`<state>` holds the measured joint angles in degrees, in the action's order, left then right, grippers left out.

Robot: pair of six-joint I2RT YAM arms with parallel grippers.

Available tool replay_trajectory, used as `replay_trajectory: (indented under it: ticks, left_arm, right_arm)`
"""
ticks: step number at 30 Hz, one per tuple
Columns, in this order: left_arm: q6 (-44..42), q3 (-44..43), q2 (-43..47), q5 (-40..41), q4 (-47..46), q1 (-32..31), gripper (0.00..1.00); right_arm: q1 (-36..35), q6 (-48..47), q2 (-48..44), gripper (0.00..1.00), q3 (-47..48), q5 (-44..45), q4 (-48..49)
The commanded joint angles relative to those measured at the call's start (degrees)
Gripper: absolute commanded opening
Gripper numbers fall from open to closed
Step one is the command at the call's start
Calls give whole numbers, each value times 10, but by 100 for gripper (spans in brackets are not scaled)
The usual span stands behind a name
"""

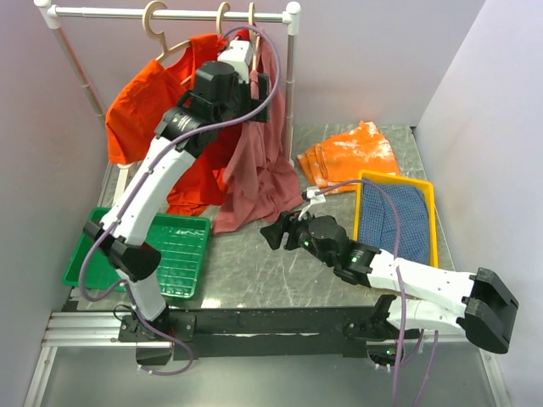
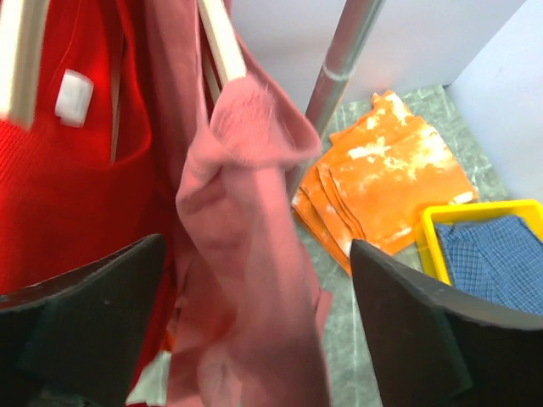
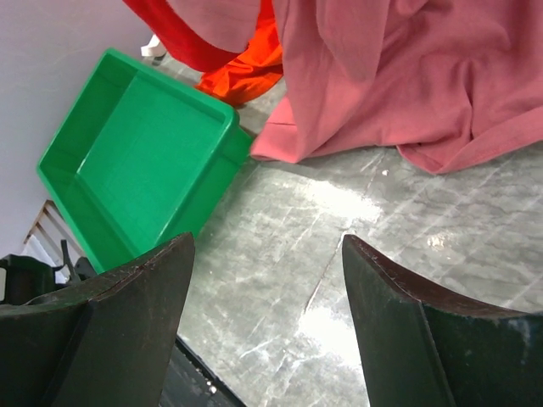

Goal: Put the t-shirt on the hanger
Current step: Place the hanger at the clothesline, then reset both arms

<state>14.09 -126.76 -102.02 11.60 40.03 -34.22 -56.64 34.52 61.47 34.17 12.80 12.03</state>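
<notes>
L gripper (image 2: 254,297): raised at the rail (image 1: 170,13), right end. Jaws seen wide apart in wrist view; a fold of the t-shirt (image 2: 246,254) hangs between the fingers (image 2: 93,314) but is not pinched by either.

T-shirt: dusty rose, hung from the hanger (image 2: 219,38) near the rail's right post. One pale sloping hanger arm is seen running into bunched fabric at the top. Whether the other shoulder is seated cannot be told. Lower part drapes down; hem is spread on the table (image 3: 339,220) in R wrist view.

R gripper (image 3: 267,280): low over the table, in front of the hem, well apart from L gripper. Jaws apart, nothing between them; bare table seen in the gap.

Other items noted:
- red shirt (image 2: 59,186) w/ white neck label, just left of the t-shirt
- orange shirt (image 1: 140,102) on the rail, further left
- green tray (image 3: 127,161), left-front
- folded orange cloth (image 1: 352,153), right of the rail post
- yellow tray (image 1: 394,176) holding a blue checked cloth (image 1: 399,220)
</notes>
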Motion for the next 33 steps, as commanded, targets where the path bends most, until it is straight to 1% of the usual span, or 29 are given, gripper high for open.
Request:
replay_trajectory:
  ticks: [1, 2, 3, 4, 5, 6, 7, 8, 9, 10, 11, 12, 13, 14, 15, 16, 17, 18, 19, 20, 21, 22, 24, 28, 31, 33]
  left_arm:
    - [10, 46, 107, -14, -39, -1, 98]
    - [16, 68, 150, -23, -45, -1, 97]
    - [20, 93, 172, -36, -51, -1, 97]
    - [21, 148, 216, -50, -67, -1, 96]
    - [30, 176, 239, -75, -72, -2, 96]
    - [37, 202, 259, -82, -77, -2, 96]
    - [46, 257, 302, -88, -84, -3, 96]
    - [60, 288, 323, -104, -100, -4, 96]
    - [68, 320, 346, -108, -109, -8, 96]
    - [76, 381, 388, -105, -118, -16, 96]
    - [94, 412, 409, -103, -136, -21, 96]
    - [103, 472, 429, -100, -144, -27, 97]
    - [112, 498, 464, -95, -148, -40, 96]
    - [131, 526, 481, -88, -152, -49, 96]
    - [142, 578, 496, -68, -160, -59, 96]
    - [153, 605, 524, -57, -166, -86, 96]
    - [181, 633, 538, -36, -173, -104, 97]
    - [197, 689, 549, -17, -188, -124, 97]
    - [213, 719, 572, 16, -202, -169, 96]
    - [248, 749, 582, 32, -215, -192, 96]
    - [264, 805, 589, 47, -231, -216, 96]
    - [280, 831, 603, 81, -256, -256, 97]
    - [320, 888, 610, 117, -274, -285, 97]
    - [369, 921, 614, 136, -304, -295, 96]
    - [383, 923, 607, 164, -298, -295, 96]
    - [375, 918, 595, 178, -287, -295, 96]
  right_arm:
    - [-1, -12, -48, 79, 21, 28, -14]
    - [-1, -14, -65, 79, 21, 35, -18]
    - [-1, -13, -75, 79, 22, 54, -31]
    - [-2, -12, -84, 80, 25, 65, -38]
    - [0, -14, -101, 81, 25, 72, -42]
    - [0, -16, -112, 81, 25, 85, -50]
    - [0, -18, -122, 82, 27, 93, -54]
    - [0, -22, -140, 82, 27, 103, -59]
    - [0, -23, -150, 82, 27, 114, -68]
    - [0, -27, -158, 83, 29, 121, -71]
    - [0, -28, -176, 83, 29, 127, -76]
    - [0, -28, -184, 84, 29, 137, -85]
    - [0, -29, -191, 84, 28, 141, -90]
    - [0, -30, -205, 84, 28, 146, -95]
    - [0, -29, -211, 84, 27, 155, -108]
    - [1, -26, -219, 85, 23, 167, -113]
    - [0, -24, -233, 85, 19, 175, -115]
    - [0, -24, -240, 85, 14, 182, -117]
    - [0, -20, -246, 86, 5, 188, -117]
    - [0, -15, -260, 86, 0, 200, -117]
    - [0, -12, -265, 86, -5, 203, -128]
    - [0, -10, -270, 86, -18, 207, -127]
    - [1, 2, -282, 86, -30, 213, -133]
    - [0, 18, -291, 86, -43, 211, -145]
    - [1, 23, -297, 86, -48, 218, -156]
    - [0, 23, -303, 86, -49, 222, -161]
